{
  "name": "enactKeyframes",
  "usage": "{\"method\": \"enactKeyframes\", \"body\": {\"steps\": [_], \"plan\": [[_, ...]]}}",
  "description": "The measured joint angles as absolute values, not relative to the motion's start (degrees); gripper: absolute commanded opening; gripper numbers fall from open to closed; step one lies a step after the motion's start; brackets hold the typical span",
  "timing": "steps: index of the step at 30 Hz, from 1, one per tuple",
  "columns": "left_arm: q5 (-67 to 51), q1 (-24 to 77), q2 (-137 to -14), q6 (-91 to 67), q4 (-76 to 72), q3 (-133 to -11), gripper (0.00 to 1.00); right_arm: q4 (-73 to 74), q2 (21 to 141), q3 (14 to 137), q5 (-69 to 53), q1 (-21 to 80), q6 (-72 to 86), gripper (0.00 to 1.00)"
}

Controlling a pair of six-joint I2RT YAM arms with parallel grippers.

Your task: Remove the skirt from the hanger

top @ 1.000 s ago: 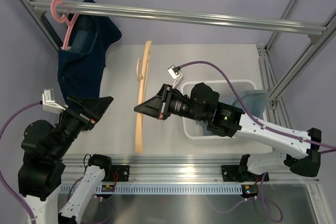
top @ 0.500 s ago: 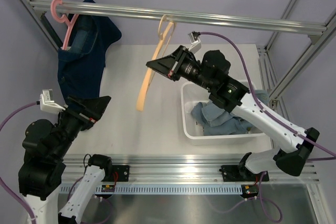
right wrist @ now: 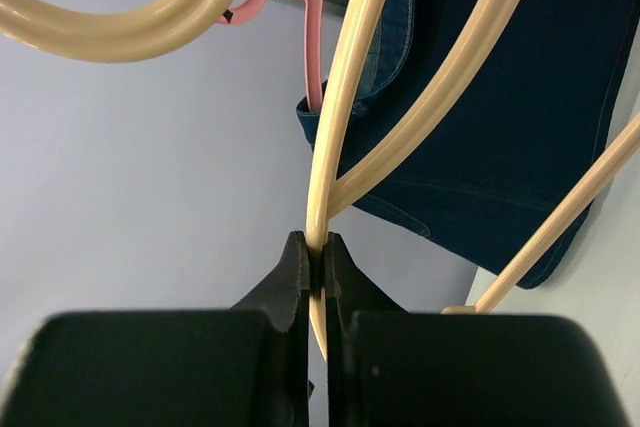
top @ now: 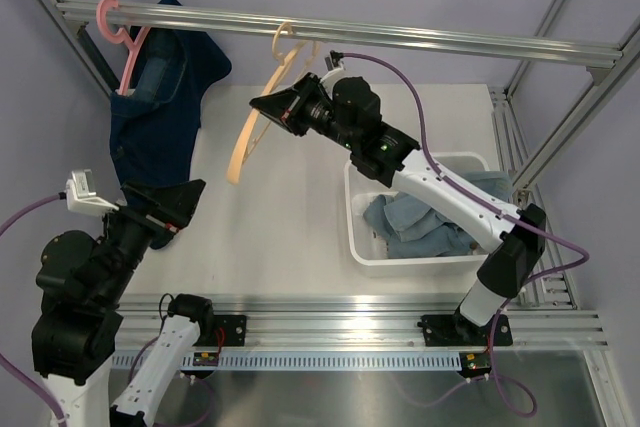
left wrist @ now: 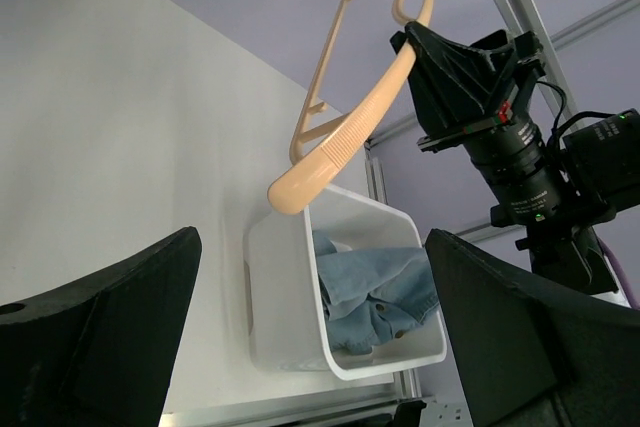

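TOP VIEW
Right end effector (top: 268, 107): high up, close under the aluminium rail (top: 450, 39), clamped on the beige plastic hanger (top: 243, 147).
Beige plastic hanger: bare and tilted, its long shoulder slanting down to the left above the white counter (top: 270, 237). The hook is up at the rail; whether it bears on the rail cannot be told.
Light-blue denim skirt (top: 415, 227): off the hanger, crumpled inside the white plastic bin (top: 352, 217) on the right of the counter.
Left end effector (top: 165, 209): high up at the near left, well apart from hanger and bin.
Surroundings: pink plastic hanger (top: 130, 52) hooked on the rail's left end, carrying a dark-blue denim garment (top: 155, 117).
Writing: small labels (top: 207, 357) by the arm bases, too small to read.

LEFT WRIST VIEW
Left end effector (left wrist: 310, 242): fingers (left wrist: 100, 337) spread wide, nothing between them.
Beige plastic hanger (left wrist: 345, 132): ribbed shoulder pointing down toward the bin, not touching it. The right end effector (left wrist: 440, 57) grips it just below the hook.
Light-blue denim skirt (left wrist: 370, 292): bunched in the white plastic bin (left wrist: 280, 327).

RIGHT WRIST VIEW
Right end effector (right wrist: 316, 267): fingers (right wrist: 290, 277) pinching a thin bar of the beige plastic hanger (right wrist: 335, 147), tips almost meeting.
Obstruction: hanger bars cross in front of the pink plastic hanger (right wrist: 310, 37) and the dark-blue denim garment (right wrist: 500, 127) behind.
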State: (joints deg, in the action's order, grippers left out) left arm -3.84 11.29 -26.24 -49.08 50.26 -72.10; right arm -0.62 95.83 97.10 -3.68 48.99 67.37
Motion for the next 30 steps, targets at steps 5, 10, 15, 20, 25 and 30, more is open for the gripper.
{"method": "enactKeyframes", "body": {"steps": [5, 10, 15, 20, 25, 30], "plan": [[-2.9, 11.3, -26.2, -47.4, 50.3, -73.9, 0.99, -0.7, 97.6, 99.7, -3.4, 49.2, 67.8, 0.0], [-2.7, 11.3, -26.2, -46.8, 51.0, -73.9, 0.99, -1.1, 98.6, 102.2, 0.2, 50.0, 67.3, 0.0], [-2.7, 11.3, -25.7, -46.7, 51.1, -73.9, 0.99, -0.6, 98.8, 103.4, 5.0, 50.0, 67.5, 0.0], [-2.6, 11.3, -25.6, -46.5, 51.4, -74.0, 0.99, -0.1, 99.5, 104.6, 8.1, 50.0, 69.5, 0.0], [-2.2, 11.3, -25.6, -46.3, 52.2, -74.8, 0.99, 0.4, 99.5, 104.4, 9.6, 50.3, 71.4, 0.0], [-1.7, 11.3, -25.5, -46.3, 53.2, -74.8, 0.99, -0.7, 99.5, 102.7, 10.5, 50.6, 72.1, 0.0]]}}
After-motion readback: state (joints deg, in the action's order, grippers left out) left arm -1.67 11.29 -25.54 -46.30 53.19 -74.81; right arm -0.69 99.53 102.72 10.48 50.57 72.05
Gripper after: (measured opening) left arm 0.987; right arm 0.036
